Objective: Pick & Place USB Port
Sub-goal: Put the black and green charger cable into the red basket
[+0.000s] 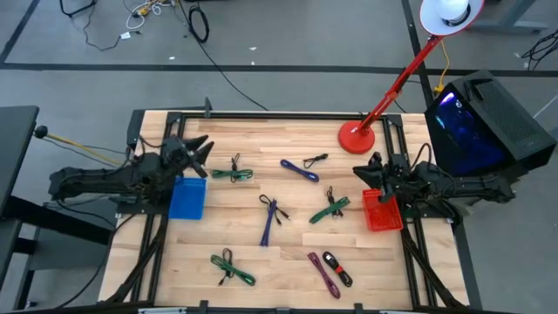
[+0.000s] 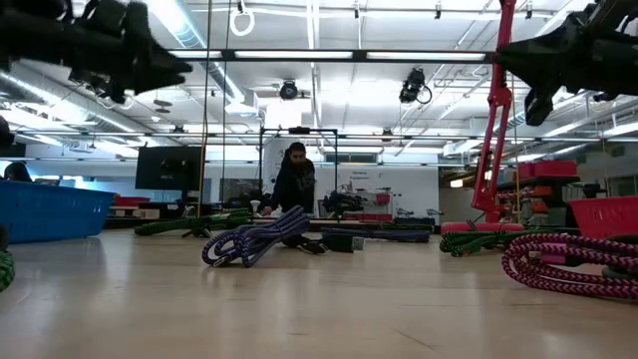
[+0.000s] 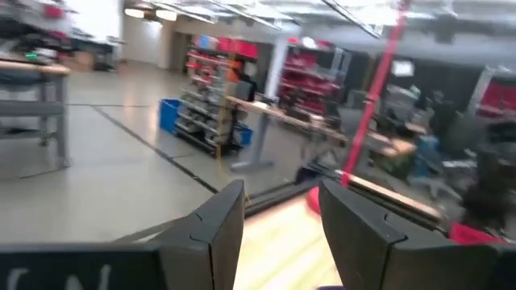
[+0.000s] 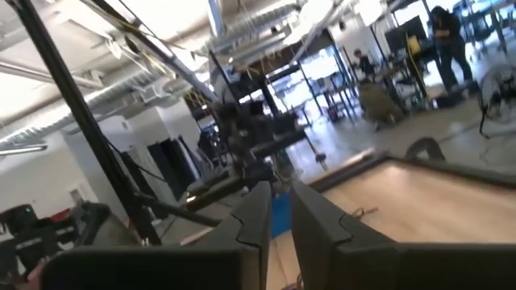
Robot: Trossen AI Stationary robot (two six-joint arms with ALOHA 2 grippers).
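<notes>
Several coiled USB cables lie flat on the wooden table: a green one (image 1: 231,174), a blue one (image 1: 299,171), a black one (image 1: 316,160), a blue-purple one (image 1: 269,218), two more green ones (image 1: 330,209) (image 1: 232,269), and a purple one (image 1: 324,273) beside a black one (image 1: 337,267). My left gripper (image 1: 200,150) (image 3: 282,217) hovers open and empty at the far edge of the blue bin (image 1: 187,198). My right gripper (image 1: 370,167) (image 4: 280,217) hovers by the red bin (image 1: 381,210), its fingers nearly together with nothing between them.
A red desk lamp stands with its base (image 1: 357,138) at the table's far right, its arm slanting up over the corner. A black box with blue light (image 1: 475,122) sits beyond the right edge. A person (image 2: 294,179) stands in the room behind the table.
</notes>
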